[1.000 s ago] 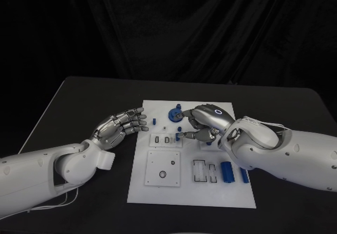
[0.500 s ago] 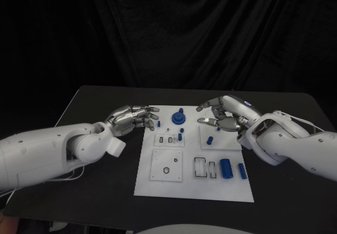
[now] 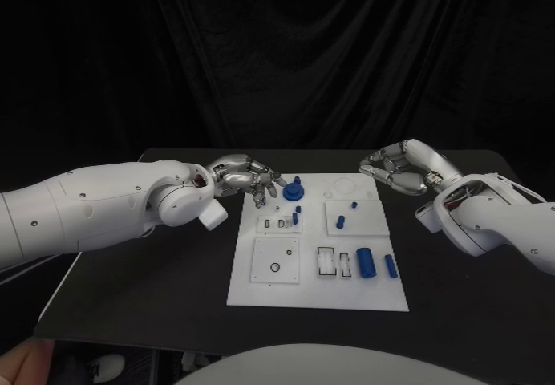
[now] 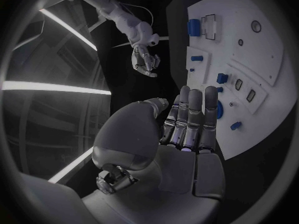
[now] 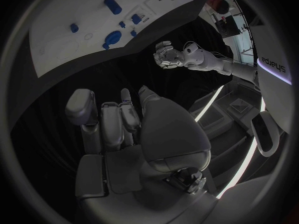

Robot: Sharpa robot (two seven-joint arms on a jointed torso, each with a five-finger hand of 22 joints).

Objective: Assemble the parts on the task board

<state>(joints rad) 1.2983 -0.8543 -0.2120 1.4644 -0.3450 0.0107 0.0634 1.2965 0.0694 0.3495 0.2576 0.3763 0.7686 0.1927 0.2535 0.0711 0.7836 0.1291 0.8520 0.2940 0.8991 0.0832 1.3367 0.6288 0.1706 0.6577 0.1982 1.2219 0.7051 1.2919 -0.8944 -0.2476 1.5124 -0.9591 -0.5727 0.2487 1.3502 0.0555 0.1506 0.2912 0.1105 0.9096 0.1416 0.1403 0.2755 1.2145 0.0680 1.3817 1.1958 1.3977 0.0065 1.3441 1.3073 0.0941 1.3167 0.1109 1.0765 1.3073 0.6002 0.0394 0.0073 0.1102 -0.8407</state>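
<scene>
The task board lay mid-table, blue parts scattered on it, a round one near its far left corner. The left hand hovered just beside that corner, fingers loosely apart, holding nothing. The right hand hung off the far right corner, fingers curled, empty

Robot lab — black-draped table, black curtain (ceiling strip lights)
</scene>
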